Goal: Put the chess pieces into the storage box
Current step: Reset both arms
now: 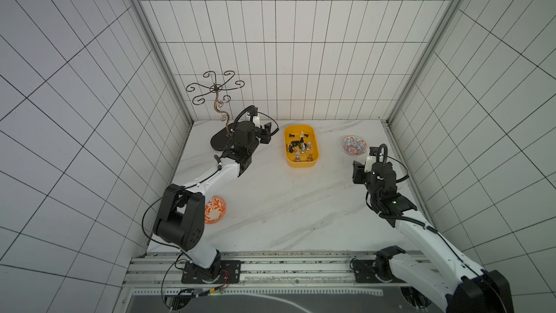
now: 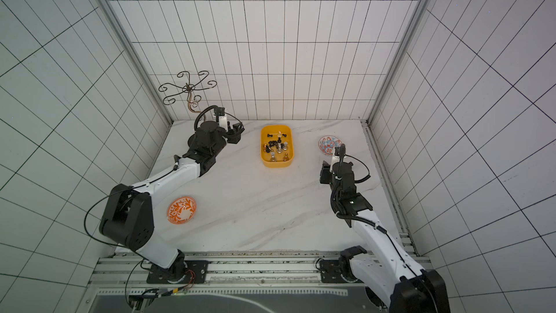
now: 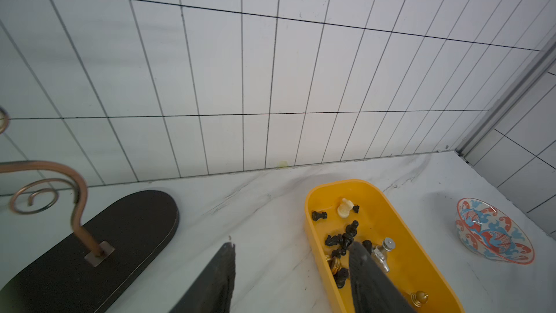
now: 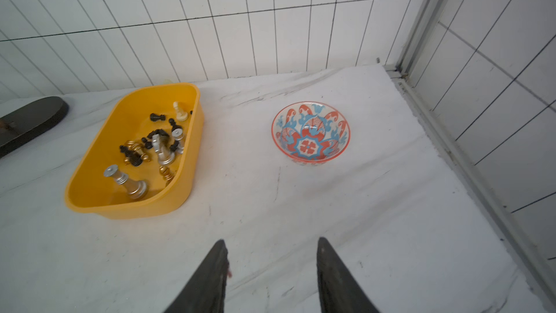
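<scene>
At the rear of the bench (image 1: 270, 206), the storage box (image 1: 301, 162) holds the chess pieces (image 1: 302, 145): black, silver, gold and one cream. Just beside the box, the left hand (image 3: 293, 246), and near the patterned bowl (image 4: 311, 133), the right hand (image 4: 272, 241), both have fingers parted, gripping nothing.

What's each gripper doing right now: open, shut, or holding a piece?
Left gripper: open, nothing between its fingers.
Right gripper: open, nothing between its fingers.
</scene>
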Action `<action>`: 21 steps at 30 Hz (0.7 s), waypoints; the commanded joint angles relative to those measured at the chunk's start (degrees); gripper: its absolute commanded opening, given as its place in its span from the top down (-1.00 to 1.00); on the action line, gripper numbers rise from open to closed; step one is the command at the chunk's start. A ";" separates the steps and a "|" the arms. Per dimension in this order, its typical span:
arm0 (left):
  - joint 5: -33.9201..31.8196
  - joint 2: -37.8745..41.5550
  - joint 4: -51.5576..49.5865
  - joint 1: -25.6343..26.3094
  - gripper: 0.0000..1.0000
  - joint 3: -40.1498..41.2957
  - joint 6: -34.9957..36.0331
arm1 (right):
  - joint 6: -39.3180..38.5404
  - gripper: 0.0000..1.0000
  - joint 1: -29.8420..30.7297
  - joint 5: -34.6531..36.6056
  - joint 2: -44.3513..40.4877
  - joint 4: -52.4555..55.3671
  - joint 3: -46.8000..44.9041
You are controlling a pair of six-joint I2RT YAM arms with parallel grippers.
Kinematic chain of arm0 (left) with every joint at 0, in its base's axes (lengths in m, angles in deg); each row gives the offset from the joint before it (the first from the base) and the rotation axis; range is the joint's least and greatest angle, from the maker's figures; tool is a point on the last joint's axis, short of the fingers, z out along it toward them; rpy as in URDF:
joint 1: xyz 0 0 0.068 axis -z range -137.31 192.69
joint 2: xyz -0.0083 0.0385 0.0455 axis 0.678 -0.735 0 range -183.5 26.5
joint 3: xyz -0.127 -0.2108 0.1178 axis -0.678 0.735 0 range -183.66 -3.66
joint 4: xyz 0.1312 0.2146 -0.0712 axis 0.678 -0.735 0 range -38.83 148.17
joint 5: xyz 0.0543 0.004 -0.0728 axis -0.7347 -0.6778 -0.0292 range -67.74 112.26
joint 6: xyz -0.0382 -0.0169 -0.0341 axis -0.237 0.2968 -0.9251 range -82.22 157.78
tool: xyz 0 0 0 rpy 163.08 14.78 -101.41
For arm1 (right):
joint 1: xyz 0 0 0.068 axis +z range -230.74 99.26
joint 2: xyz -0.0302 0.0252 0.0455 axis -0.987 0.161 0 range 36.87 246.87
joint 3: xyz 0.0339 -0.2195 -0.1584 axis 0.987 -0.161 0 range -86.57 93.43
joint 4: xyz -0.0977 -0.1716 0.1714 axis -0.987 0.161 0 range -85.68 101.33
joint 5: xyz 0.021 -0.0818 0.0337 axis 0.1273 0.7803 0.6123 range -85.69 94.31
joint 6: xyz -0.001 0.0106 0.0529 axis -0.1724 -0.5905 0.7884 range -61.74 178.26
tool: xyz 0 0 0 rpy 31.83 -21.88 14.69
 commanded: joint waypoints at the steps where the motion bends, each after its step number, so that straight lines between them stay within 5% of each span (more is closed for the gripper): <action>1: -4.89 4.70 3.53 -2.34 -0.24 6.37 -0.68 | -2.45 -0.11 -4.63 -0.21 5.76 -12.93 -4.26; 7: -13.98 10.80 7.42 -4.59 -0.46 18.79 1.14 | -2.53 -0.54 -9.18 -1.72 14.22 -19.36 -4.27; 12: -21.20 12.41 11.02 -5.49 -0.95 26.26 1.59 | -4.44 -0.98 -11.19 -0.83 17.31 -35.27 -9.48; 21: -27.11 8.19 22.69 -5.62 -0.95 35.53 4.18 | -9.55 -0.97 -12.65 -0.52 24.94 -54.95 -15.10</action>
